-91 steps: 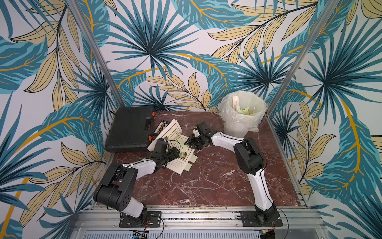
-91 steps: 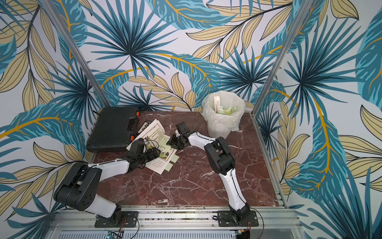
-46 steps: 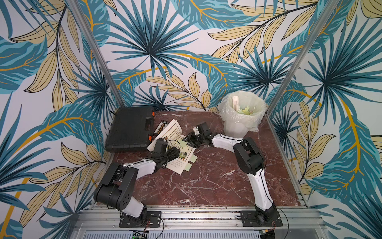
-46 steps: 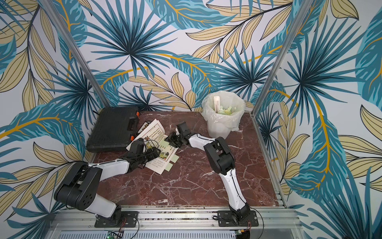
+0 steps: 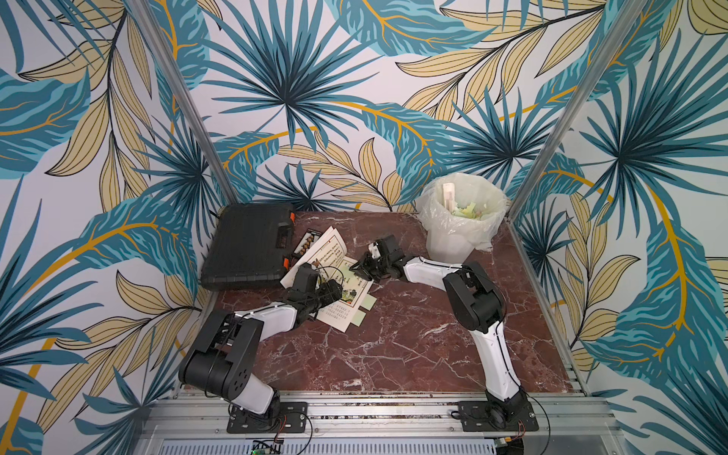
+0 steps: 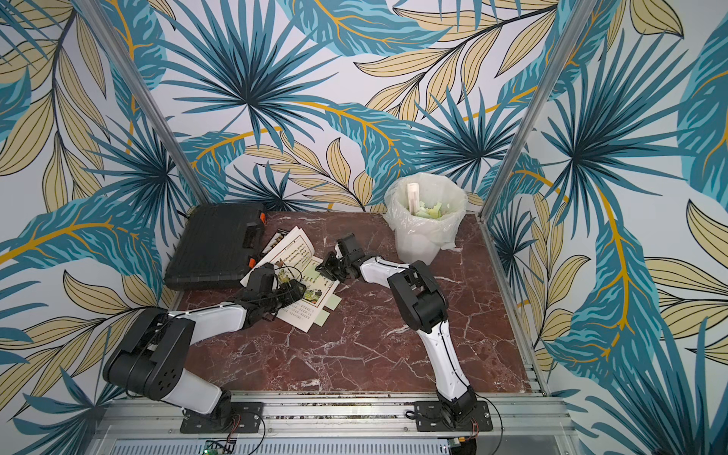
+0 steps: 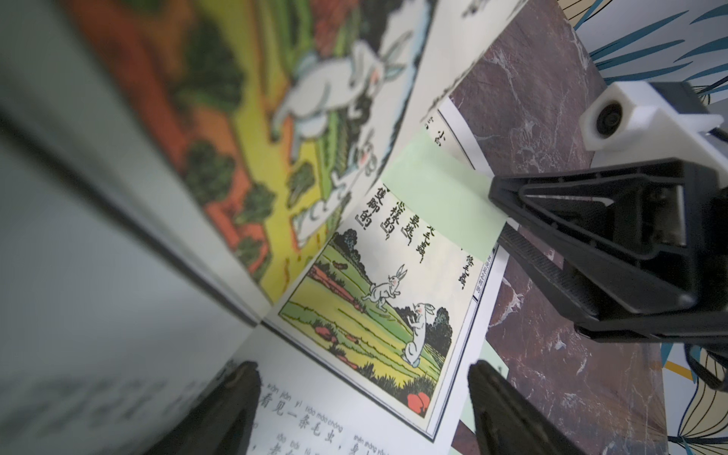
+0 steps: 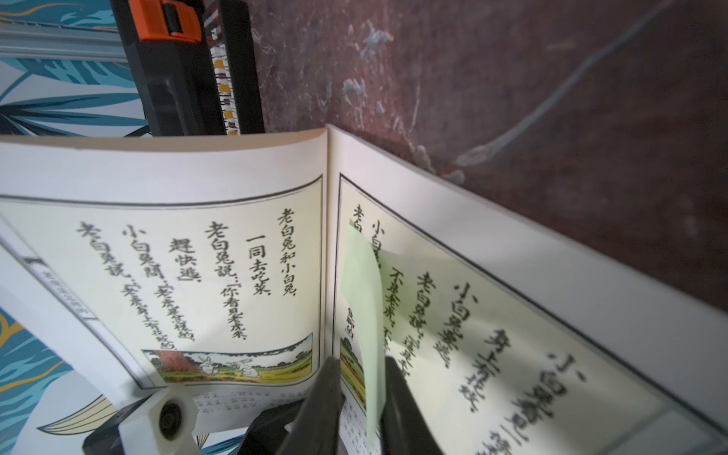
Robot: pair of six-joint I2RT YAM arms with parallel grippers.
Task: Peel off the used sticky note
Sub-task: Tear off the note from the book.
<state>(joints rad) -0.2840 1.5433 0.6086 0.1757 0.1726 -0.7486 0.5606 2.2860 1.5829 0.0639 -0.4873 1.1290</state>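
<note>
A pale green sticky note (image 8: 364,299) is stuck on the right page of an open picture book (image 8: 197,256), its free end lifted off the paper. My right gripper (image 8: 360,366) has its jaws drawn close on that free end, and the note lies against one fingertip. In the left wrist view the note (image 7: 437,197) runs from the book's fold into the right gripper (image 7: 498,220). My left gripper (image 7: 362,374) stands open over the book's lower page, a finger on each side of the printed text. In both top views the right gripper (image 5: 360,270) (image 6: 325,270) and the left gripper (image 5: 333,290) (image 6: 295,293) meet over the book (image 5: 331,252).
A black tool case (image 5: 248,244) lies behind the book on the left. A white lined bin (image 5: 453,240) with green scraps stands at the back right. Two more green notes (image 5: 367,303) stick out from the book's near edge. The marble tabletop (image 5: 394,346) is walled on three sides.
My right gripper's jaws have narrowed around the sticky note's free end and it has edged slightly toward the book. The left arm and its open gripper have stayed still.
</note>
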